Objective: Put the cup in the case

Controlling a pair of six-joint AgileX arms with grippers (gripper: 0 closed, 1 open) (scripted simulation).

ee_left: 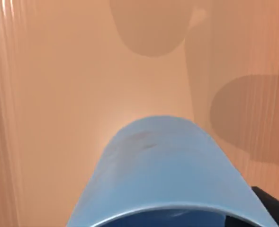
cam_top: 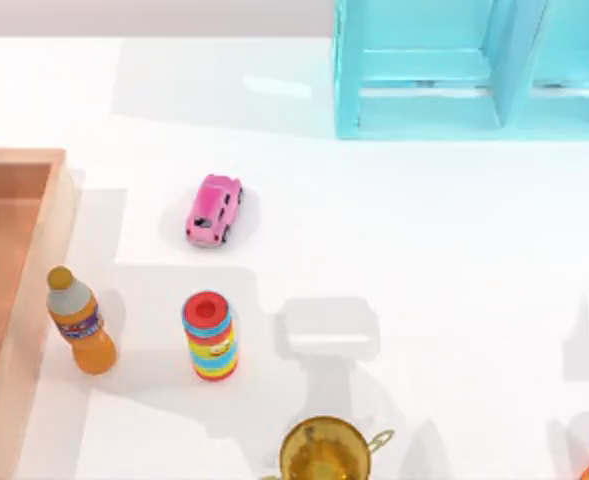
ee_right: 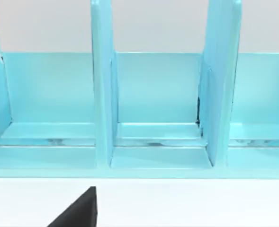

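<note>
No label is readable on the orange bottle (cam_top: 82,325) or striped can (cam_top: 210,337). The cup (ee_left: 163,170) hangs over the case (cam_top: 14,215) floor; grip can't be told.

I see the cup (ee_left: 167,170) cut off at its rim, the case (cam_top: 62,215) and trophy (cam_top: 326,452) cropped by edges.

Smooth matt cup (ee_left: 163,165) — wooden case (cam_top: 14,260)
</note>
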